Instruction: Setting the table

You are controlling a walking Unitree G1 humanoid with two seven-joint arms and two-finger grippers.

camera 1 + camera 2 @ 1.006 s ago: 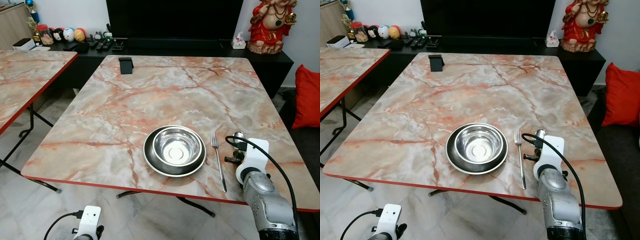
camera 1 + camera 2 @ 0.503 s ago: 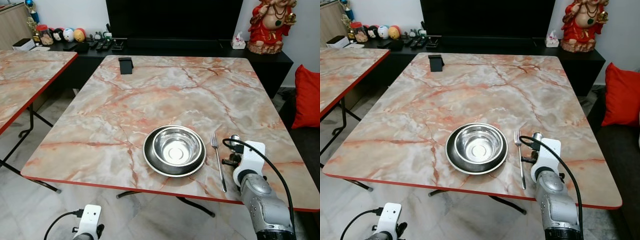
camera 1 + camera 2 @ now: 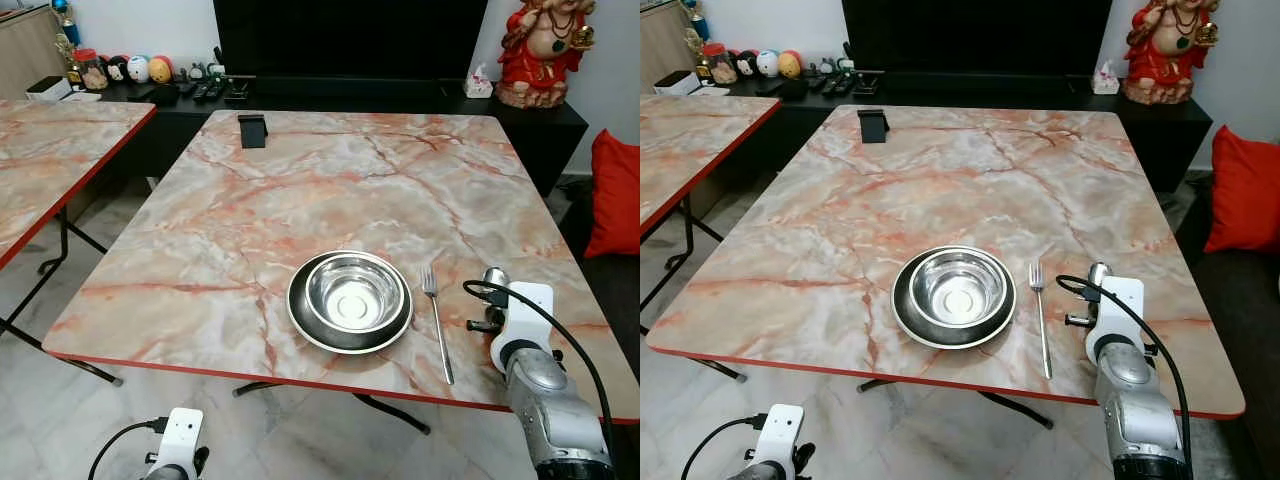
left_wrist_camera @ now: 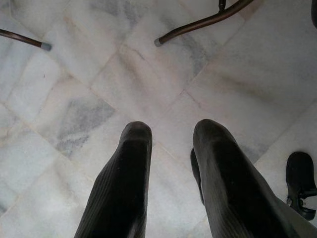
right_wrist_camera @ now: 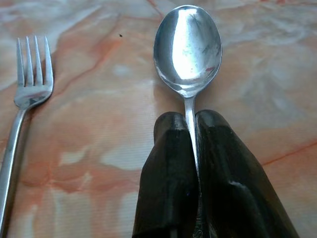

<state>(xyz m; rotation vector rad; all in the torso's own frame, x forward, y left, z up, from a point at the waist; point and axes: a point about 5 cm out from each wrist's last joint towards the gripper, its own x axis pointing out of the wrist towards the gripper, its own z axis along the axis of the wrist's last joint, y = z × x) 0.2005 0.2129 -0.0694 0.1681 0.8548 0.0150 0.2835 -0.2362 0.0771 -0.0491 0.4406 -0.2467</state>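
Observation:
A dark plate [image 3: 297, 313] with a steel bowl [image 3: 352, 290] in it sits near the front edge of the marble table [image 3: 300, 200]. Just right of the plate lies a fork [image 3: 437, 322], tines pointing away from me. Right of the fork, my right gripper [image 5: 190, 119] is shut on the handle of a spoon [image 5: 187, 47], whose bowl [image 3: 494, 277] points away, low over the tabletop. I cannot tell whether the spoon touches the table. My left gripper [image 4: 171, 131] hangs open over the floor, below the table's front edge.
A small black stand [image 3: 252, 130] is at the table's far left. A second marble table [image 3: 60, 150] stands to the left. Behind are a black cabinet [image 3: 540, 115] with a red statue [image 3: 540, 50], and a red cushion [image 3: 612, 190] at right.
My right gripper has shifted to the right with the spoon, widening the gap to the fork. Plate, bowl and fork have not moved.

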